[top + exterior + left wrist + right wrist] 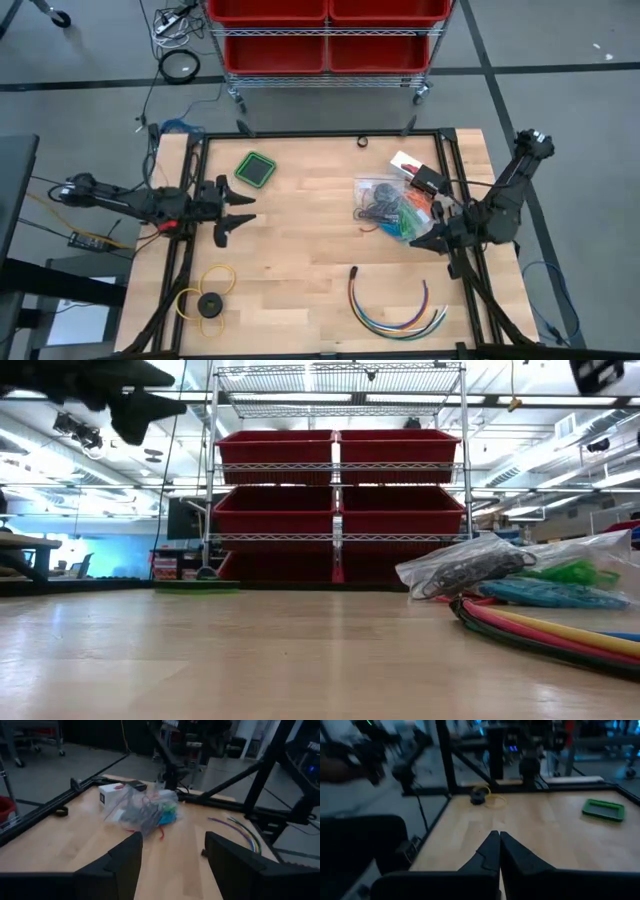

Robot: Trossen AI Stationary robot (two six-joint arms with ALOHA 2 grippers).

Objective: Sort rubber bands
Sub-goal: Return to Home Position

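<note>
While both arms hang over the sides of the worktop (300,260), the rubber bands (385,208) lie inside a heap of transparent zip bags (372,195) on the middle right part of the wood. Through the plastic I can see bunches of dark purple, blue, green and orange. In the low view the dark bunch (470,572) is on the left of the heap, and the green and blue ones are to its right.

The left jaws are above the left part of the worktop, well apart from the bags and pointing toward them. They stand partly open and hold nothing. The right jaws are just beside the bags, on their front right side, near the worktop's right edge. In the right wrist view the two fingers (490,852) touch each other along their length, so these jaws are fully closed with nothing between them.

A green square tray (255,170) lies at the back left, and a yellow ring with a black disc (208,297) at the front left. Long coloured cables (395,308) curve at the front right. A white box (405,161) and a small black object (430,180) lie just behind the bags. Beyond the worktop stands a wire shelf (340,372) with red bins (340,460).
</note>
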